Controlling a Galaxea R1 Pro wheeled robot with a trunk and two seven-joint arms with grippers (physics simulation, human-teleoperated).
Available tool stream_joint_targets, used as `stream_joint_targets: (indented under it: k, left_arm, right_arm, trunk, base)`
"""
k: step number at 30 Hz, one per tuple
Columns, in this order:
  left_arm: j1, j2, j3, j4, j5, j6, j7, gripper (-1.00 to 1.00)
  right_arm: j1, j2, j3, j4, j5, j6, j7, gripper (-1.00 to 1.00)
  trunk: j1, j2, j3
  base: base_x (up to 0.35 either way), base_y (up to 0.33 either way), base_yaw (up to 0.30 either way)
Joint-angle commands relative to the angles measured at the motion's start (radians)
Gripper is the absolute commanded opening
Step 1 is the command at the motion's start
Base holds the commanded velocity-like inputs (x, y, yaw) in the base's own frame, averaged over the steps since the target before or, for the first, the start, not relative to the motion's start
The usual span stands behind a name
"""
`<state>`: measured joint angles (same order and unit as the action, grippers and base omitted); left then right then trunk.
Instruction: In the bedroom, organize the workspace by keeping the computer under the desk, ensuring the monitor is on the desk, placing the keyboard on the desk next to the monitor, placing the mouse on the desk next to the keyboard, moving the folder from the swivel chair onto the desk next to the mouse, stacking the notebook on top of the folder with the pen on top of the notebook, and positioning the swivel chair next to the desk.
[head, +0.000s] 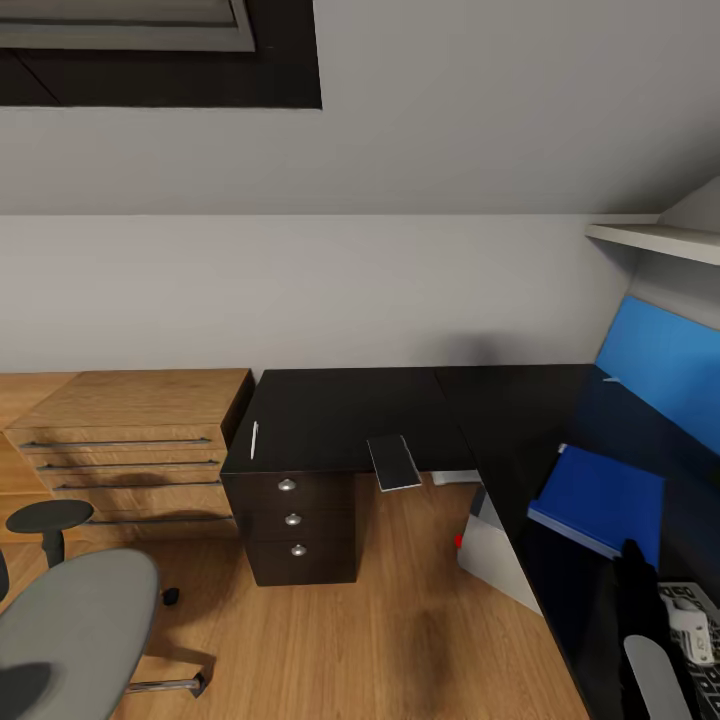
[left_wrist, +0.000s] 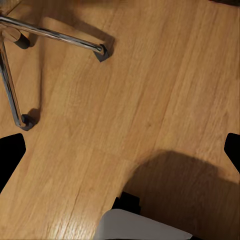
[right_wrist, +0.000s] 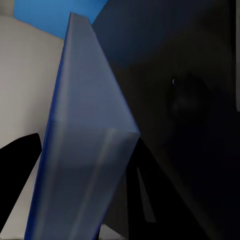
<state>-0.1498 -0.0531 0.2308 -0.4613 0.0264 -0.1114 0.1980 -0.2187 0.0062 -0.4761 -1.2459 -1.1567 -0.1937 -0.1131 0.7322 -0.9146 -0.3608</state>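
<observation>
The blue folder (head: 603, 497) lies on the right wing of the black desk (head: 350, 410), and my right gripper (head: 632, 565) is shut on its near edge. In the right wrist view the folder (right_wrist: 85, 130) fills the gap between the fingers (right_wrist: 20, 170). A white pen (head: 254, 440) rests above the drawer unit. The dark notebook (head: 393, 462) overhangs the desk's front edge. The grey computer (head: 495, 560) stands under the desk. The swivel chair (head: 75, 630) is at the lower left. My left gripper (left_wrist: 122, 152) hangs open over the floor. The keyboard is partly in view on the desk's right wing; monitor and mouse are out of view.
A light-wood drawer chest (head: 130, 440) stands left of the desk. A blue wall panel (head: 665, 360) and a white shelf (head: 655, 240) sit above the desk's right wing. The chair's chrome legs (left_wrist: 55, 35) spread over the wood floor (head: 400, 640) near my left gripper.
</observation>
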Motion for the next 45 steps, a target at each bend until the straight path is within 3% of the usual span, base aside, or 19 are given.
stream_joint_targets:
  k: [1,4,7,8,11,14,18,21,29,34,43,45]
  left_arm:
    - [-0.001,-0.001,0.002,0.001,0.003,-0.008,0.0,1.0]
    - [-0.001,-0.001,0.002,0.01,0.002,-0.024,0.0,1.0]
    - [-0.001,-0.001,0.0,0.018,0.001,-0.029,0.0,1.0]
    - [-0.001,-0.001,-0.001,0.019,0.001,-0.029,0.0,1.0]
    - [-0.001,-0.002,-0.001,0.019,0.001,-0.031,0.0,1.0]
    - [-0.001,-0.001,-0.001,0.019,0.001,-0.031,0.0,1.0]
    - [-0.001,-0.001,-0.002,0.019,0.002,-0.03,0.0,1.0]
    - [-0.001,-0.001,-0.002,0.019,0.002,-0.03,0.0,1.0]
    - [-0.001,-0.001,-0.002,0.019,0.001,-0.03,0.0,1.0]
    - [-0.001,-0.001,-0.002,0.019,0.001,-0.03,0.0,1.0]
    - [-0.001,-0.001,-0.002,0.019,0.002,-0.031,0.0,1.0]
    - [-0.001,-0.001,-0.002,0.019,0.002,-0.031,0.0,1.0]
  right_arm:
    - [-0.001,0.001,0.003,-0.001,-0.006,-0.006,-0.002,-1.0]
    - [-0.001,0.004,0.024,-0.001,-0.002,-0.064,-0.001,-1.0]
    - [-0.001,0.004,0.089,-0.001,0.001,-0.2,0.0,-1.0]
    - [-0.001,0.004,0.128,-0.001,0.004,-0.247,-0.001,-1.0]
    - [-0.001,0.005,0.189,0.002,0.02,-0.318,-0.005,-1.0]
    - [-0.001,0.005,0.21,0.006,0.023,-0.348,-0.007,-1.0]
    - [-0.001,0.011,0.215,0.007,0.016,-0.353,-0.004,-1.0]
    - [-0.001,0.042,0.217,0.005,0.008,-0.353,-0.002,-1.0]
    - [-0.001,0.057,0.219,0.007,0.003,-0.347,-0.002,-1.0]
    - [-0.001,0.088,0.218,0.008,-0.013,-0.347,-0.002,-1.0]
    - [-0.002,0.093,0.218,0.065,-0.012,-0.358,-0.013,-1.0]
    - [-0.003,0.093,0.218,0.071,-0.012,-0.377,-0.046,-1.0]
  trunk:
    - [0.0,-0.001,-0.001]
    - [0.0,-0.001,-0.001]
    - [0.0,-0.001,-0.001]
    - [0.0,-0.001,-0.001]
    - [0.0,-0.001,-0.001]
    - [0.0,-0.001,-0.001]
    - [0.0,-0.001,-0.001]
    - [0.0,-0.001,-0.001]
    - [0.0,-0.001,-0.001]
    - [0.0,-0.001,-0.001]
    - [0.0,-0.001,-0.001]
    - [0.0,-0.001,-0.001]
  base:
    - [0.0,0.0,-0.002]
    - [0.011,0.0,-0.001]
    - [0.122,0.0,0.0]
    - [0.233,0.0,0.0]
    - [0.278,0.0,0.0]
    - [0.294,0.0,0.0]
    - [0.126,0.0,0.0]
    - [0.022,0.0,0.0]
    - [0.206,0.0,0.0]
    - [0.317,0.0,0.0]
    - [0.24,0.0,0.0]
    - [0.052,0.0,0.0]
